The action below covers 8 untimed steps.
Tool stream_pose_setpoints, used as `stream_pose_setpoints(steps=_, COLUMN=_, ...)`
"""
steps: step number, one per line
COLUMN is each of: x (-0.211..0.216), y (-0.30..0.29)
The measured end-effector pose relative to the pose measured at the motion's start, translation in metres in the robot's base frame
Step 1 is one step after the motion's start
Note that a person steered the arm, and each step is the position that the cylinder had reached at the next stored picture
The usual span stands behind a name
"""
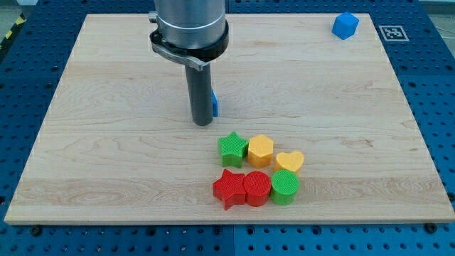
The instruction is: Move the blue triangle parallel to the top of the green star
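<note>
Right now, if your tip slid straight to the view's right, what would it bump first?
Probably the blue block, peeking out just right of my tip, mostly hidden behind the rod. I cannot tell whether they already touch.

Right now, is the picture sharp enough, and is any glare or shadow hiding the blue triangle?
Camera view: sharp and evenly lit, soft shadows, no strong glare on the board. The blue triangle is mostly hidden by my rod, not shadow; my tip sits at its left. Green star shows clearly.
</note>
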State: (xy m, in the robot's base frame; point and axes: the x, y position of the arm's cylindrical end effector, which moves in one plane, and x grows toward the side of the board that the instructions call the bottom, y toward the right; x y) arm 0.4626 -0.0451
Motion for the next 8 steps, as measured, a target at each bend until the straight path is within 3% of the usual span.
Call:
stream_pose_setpoints(steps=5, x=-0.035, y=-0.029)
stream_pose_setpoints(steps=8, x=-0.042, y=0.014)
